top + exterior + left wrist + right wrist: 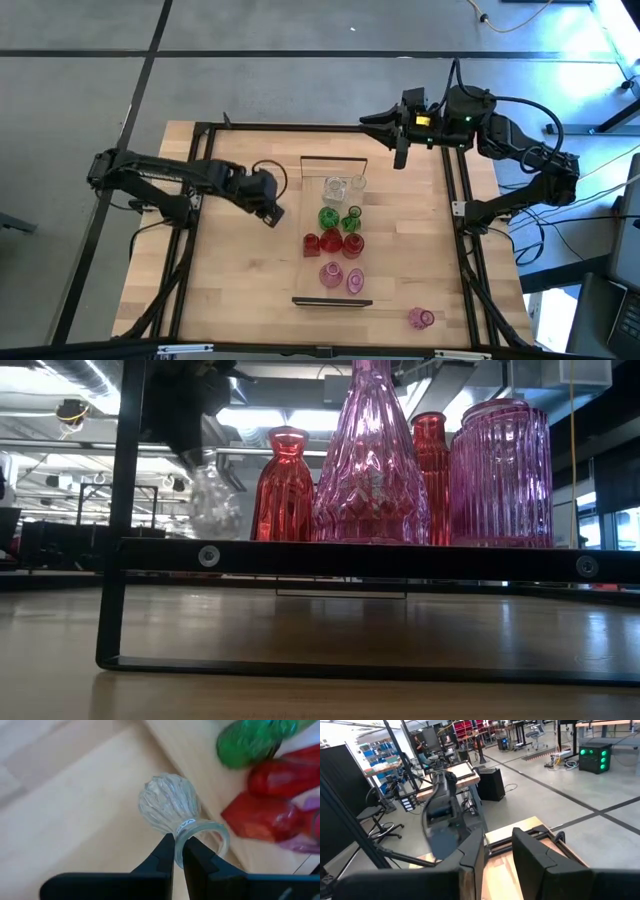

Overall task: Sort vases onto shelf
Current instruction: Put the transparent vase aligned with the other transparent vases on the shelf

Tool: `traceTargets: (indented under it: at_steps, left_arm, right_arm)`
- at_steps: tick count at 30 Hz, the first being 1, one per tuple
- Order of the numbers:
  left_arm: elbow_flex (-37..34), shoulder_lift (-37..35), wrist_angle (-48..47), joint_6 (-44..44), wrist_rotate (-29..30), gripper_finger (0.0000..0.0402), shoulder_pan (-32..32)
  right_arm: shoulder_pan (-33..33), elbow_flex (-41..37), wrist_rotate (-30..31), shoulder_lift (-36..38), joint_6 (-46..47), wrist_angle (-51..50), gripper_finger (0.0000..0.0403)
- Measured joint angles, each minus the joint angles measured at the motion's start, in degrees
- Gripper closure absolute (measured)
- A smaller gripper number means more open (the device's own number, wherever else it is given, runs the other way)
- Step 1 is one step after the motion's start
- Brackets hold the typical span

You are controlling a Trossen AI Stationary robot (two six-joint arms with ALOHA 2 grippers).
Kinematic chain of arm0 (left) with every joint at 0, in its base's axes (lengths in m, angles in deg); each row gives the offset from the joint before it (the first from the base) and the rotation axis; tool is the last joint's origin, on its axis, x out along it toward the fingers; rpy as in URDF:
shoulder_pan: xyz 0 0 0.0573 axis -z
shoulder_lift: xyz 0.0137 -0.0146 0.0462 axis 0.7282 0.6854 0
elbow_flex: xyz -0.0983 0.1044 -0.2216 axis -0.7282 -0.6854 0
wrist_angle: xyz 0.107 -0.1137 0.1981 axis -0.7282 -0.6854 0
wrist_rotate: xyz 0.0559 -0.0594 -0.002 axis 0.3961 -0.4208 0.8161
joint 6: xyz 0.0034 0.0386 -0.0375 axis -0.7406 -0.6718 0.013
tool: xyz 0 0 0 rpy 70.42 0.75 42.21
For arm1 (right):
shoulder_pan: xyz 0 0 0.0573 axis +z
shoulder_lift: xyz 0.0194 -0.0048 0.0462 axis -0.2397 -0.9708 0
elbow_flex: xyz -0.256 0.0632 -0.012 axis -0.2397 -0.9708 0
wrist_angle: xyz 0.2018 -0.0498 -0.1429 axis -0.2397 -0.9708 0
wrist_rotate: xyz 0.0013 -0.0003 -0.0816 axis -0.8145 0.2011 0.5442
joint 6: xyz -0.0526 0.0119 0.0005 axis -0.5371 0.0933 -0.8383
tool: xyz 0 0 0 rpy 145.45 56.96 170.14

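My left claw (178, 851) pinches rim of clear vase (170, 805), just beside shelf (312, 215). I go slow, keep vase straight, set it by clear ones. Right claw (400, 128) waits beyond shelf's far end, fingers apart, holding nothing.

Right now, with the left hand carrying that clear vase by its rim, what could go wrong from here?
1. The left hand pinches only the rim of the clear vase, so it could swing or slip.
2. The shelf is already crowded with green vases and red vases; setting another down might knock one over.
3. A pink vase sits near the table's edge and could be nudged off.
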Motion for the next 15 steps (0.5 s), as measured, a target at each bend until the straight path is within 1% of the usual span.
traceTargets:
  at_steps: [4,11,15]
  left_arm:
    - [0.0,-0.6,2.7,-4.4,-2.4,0.0385,-4.0]
    - [0.1,-0.5,10.7,-10.7,-6.3,0.0385,-10.2]
    - [1.0,-0.4,11.0,-13.1,-7.8,0.0385,-13.3]
  right_arm:
    - [0.0,0.0,0.1,0.0,-0.3,-0.3,0.0317]
    - [0.0,0.0,0.5,0.0,-0.5,-0.7,0.0317]
    - [0.0,0.0,0.5,0.0,-0.5,-0.7,0.0317]
